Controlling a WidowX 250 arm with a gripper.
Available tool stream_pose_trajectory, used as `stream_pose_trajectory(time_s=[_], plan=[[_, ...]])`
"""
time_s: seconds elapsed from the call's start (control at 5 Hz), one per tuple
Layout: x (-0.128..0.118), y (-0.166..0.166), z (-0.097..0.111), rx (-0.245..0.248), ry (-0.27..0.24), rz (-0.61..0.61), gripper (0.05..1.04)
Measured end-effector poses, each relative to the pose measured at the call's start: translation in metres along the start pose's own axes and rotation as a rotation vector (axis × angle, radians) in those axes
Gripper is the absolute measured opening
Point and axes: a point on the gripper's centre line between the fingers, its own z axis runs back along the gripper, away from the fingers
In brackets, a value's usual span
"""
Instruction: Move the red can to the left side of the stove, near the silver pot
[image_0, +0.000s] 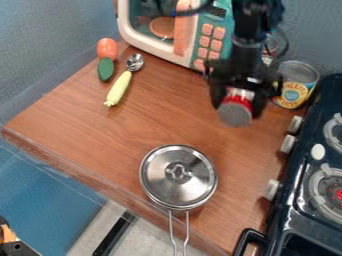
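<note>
My black gripper (244, 92) hangs over the right part of the wooden counter, in front of the toy microwave. It is shut on the red can (237, 106), which is tilted so that its grey end faces the camera. The silver pot (178, 176), with its lid on, stands at the counter's front edge, below and to the left of the can, its handle pointing out past the edge. Along the right side stands the dark stove (288, 196), with white knobs facing the counter.
A larger yellow-labelled can (294, 89) stands just right of the gripper, by the stove's back corner. The microwave (195, 37) is at the back. A tomato (107, 49), a green vegetable (105, 69) and a yellow-handled spoon (120, 86) lie at the back left.
</note>
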Motion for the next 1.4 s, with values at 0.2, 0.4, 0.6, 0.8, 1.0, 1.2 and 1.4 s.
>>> stream_pose_trajectory(time_s=[0.2,0.4,0.6,0.8,1.0,1.2,1.4], plan=[[-0.003,-0.01,-0.004,-0.001,-0.019,-0.007,0.855],[-0.005,-0.009,-0.022,0.012,-0.003,-0.016,0.855],[-0.011,-0.009,-0.035,0.007,0.021,-0.033,0.856],[-0.014,-0.011,-0.037,-0.009,0.035,-0.038,0.855],[-0.02,-0.009,-0.049,0.01,0.063,-0.043,0.855],[-0.023,-0.008,-0.049,0.025,0.086,-0.065,0.914],[-0.024,-0.008,-0.049,0.021,0.095,-0.058,1.01]])
